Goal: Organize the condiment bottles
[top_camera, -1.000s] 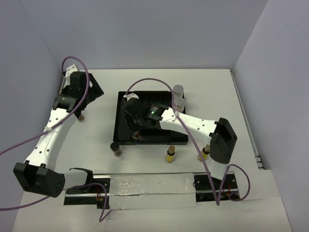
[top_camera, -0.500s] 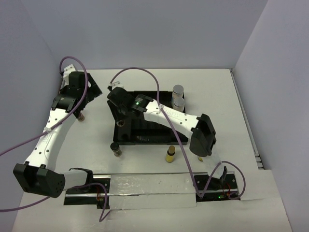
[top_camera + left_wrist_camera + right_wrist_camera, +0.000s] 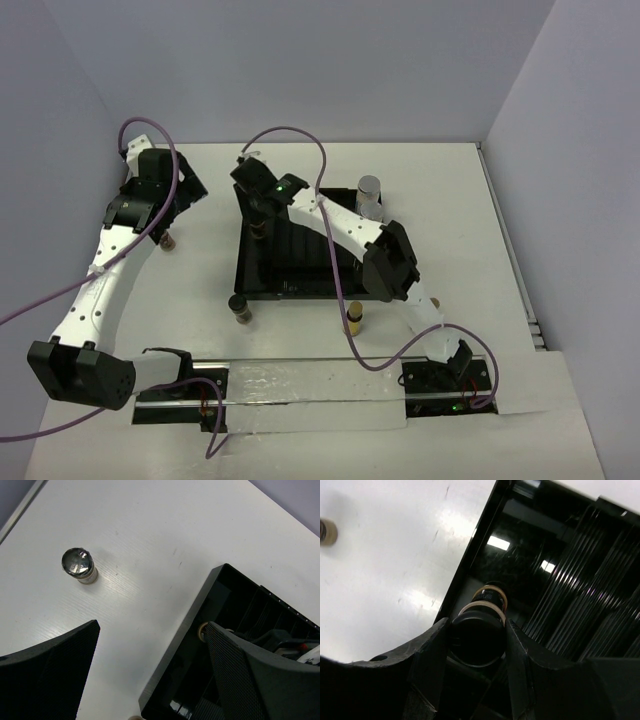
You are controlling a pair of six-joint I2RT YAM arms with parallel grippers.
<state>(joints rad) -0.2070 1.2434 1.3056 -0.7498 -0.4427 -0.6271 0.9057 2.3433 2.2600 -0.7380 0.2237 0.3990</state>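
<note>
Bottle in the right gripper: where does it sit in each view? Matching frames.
Top external: bottle under the right gripper, upper centre-left.
Left wrist: probably the tan ring just right of centre, mostly hidden.
Right wrist: centre, black cap between the fingers.
Shared landmark: the tray's left wall, right beside it.

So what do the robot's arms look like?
They match: the left arm and right arm have white tubes with chunky black joints, and a thin purple cable loops along each. A tiny green light glows on the right one. The jaws are black, with dotted insides.
</note>
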